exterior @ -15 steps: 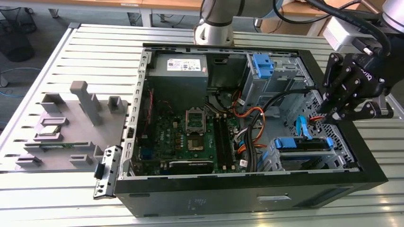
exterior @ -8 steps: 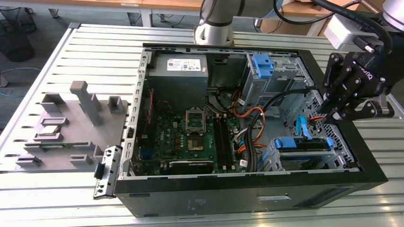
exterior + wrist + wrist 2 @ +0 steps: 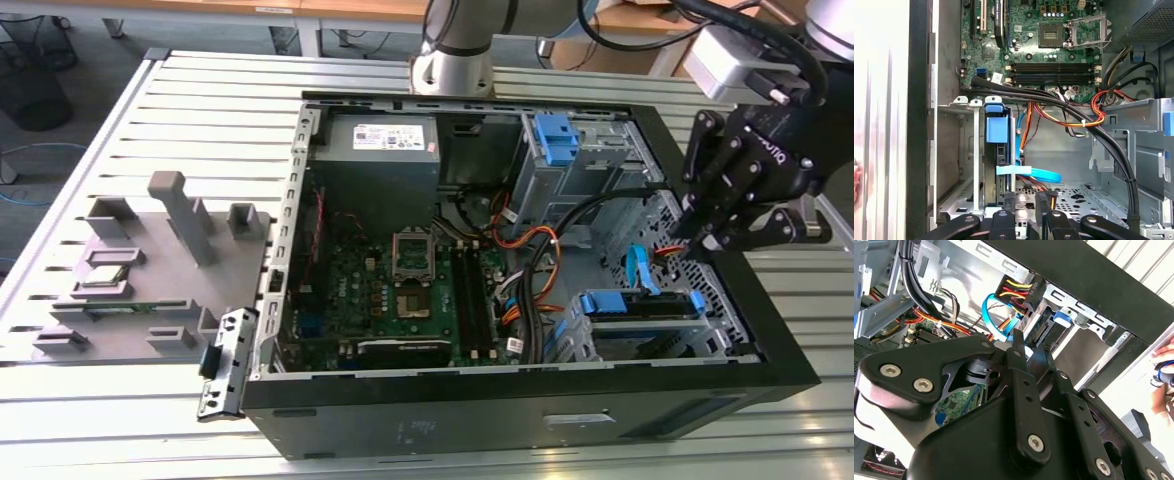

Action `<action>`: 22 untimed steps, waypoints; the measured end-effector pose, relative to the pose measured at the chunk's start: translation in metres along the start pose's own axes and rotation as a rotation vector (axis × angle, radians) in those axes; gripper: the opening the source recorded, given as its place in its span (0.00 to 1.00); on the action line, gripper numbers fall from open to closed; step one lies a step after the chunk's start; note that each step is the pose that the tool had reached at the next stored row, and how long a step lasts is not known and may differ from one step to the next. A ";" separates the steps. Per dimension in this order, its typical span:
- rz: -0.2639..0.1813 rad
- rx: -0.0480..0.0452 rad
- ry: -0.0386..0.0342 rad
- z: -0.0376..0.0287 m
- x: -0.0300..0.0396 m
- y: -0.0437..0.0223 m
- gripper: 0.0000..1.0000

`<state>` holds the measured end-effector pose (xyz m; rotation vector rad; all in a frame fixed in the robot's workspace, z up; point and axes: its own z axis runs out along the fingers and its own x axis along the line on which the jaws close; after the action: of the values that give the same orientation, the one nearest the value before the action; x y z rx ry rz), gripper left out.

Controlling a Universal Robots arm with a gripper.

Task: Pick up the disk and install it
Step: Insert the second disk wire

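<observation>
The arm rises from its base beyond the open computer case and reaches over to the exterior view's right, its wrist bent so the claw points down inside the case near its right wall. In the first wrist view the claw's fingers stand close together with only a narrow gap, just above the drive cage; whether they touch anything I cannot tell, and nothing is visibly held between them. The disk with its blue bracket sits in the cage in the case's corner, just below the claw, beside a light blue cable. The case rests on a slatted surface. A hand shows at the edge of the second wrist view.
</observation>
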<state>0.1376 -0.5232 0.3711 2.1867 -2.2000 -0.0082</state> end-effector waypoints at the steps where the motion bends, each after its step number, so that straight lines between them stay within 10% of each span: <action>1: 0.000 -0.0009 0.0026 0.0000 -0.0007 -0.0002 0.31; 17: 0.000 -0.0346 0.0249 -0.0003 -0.0068 -0.0152 0.31; 22: 0.000 -0.0540 0.0466 -0.0001 -0.0086 -0.0198 0.31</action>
<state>0.1574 -0.5147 0.3704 2.1364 -2.1497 -0.0163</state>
